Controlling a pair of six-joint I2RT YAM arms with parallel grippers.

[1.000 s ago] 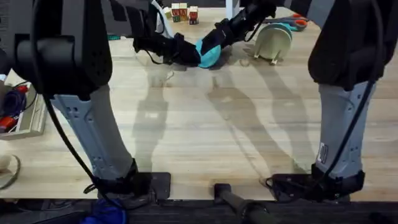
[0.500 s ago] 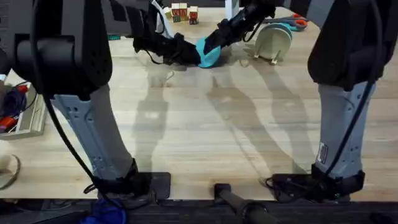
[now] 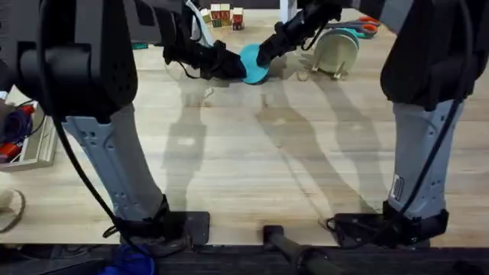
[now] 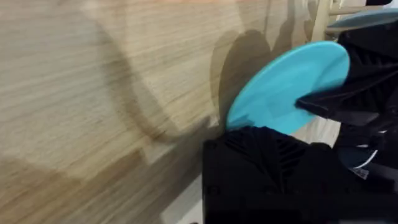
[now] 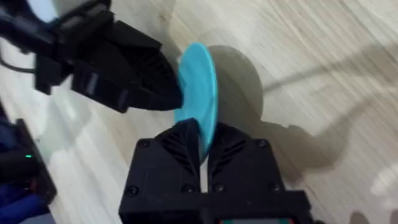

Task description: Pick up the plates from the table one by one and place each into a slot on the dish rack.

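Handover is the step in hand, by my reading: the turquoise plate [image 3: 253,63] stands on edge above the table [image 3: 252,168], left of the dish rack [image 3: 334,55], pinched from both sides. The right gripper [image 5: 200,140] clamps its rim; the left gripper [image 3: 229,67] grips the opposite edge. The left should release cleanly before the right carries the plate, kept upright, toward a free slot beside the cream plate [image 3: 335,49].

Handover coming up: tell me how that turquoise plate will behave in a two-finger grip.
The turquoise plate probably stays stiff: held on edge, it shows no sag. Its glossy face may slip in the right gripper. If dropped on its round rim, it could roll across the table.
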